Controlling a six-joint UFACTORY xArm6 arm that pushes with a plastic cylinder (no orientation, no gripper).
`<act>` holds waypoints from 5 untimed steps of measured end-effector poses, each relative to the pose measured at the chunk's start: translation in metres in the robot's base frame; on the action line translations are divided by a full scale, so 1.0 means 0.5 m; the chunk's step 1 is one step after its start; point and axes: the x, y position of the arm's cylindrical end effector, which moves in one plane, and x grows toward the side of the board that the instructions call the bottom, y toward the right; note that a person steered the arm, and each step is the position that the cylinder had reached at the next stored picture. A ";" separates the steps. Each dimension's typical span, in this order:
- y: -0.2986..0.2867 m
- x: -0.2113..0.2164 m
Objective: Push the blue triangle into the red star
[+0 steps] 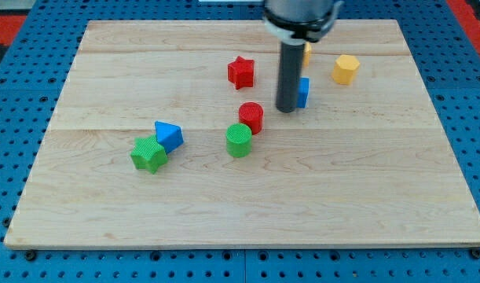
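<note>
The blue triangle lies left of centre on the wooden board, touching the green star at its lower left. The red star lies toward the view's top, up and to the right of the triangle. My tip is the lower end of the dark rod. It stands right of the red star, far to the right of the blue triangle, and touches neither. It covers part of a blue block just behind it.
A red cylinder and a green cylinder stand close together between the triangle and my tip. A yellow hexagon block lies at the upper right. A second yellow block peeks out behind the rod.
</note>
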 end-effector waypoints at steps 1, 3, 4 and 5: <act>0.025 -0.109; -0.401 0.019; -0.465 0.076; -0.439 0.160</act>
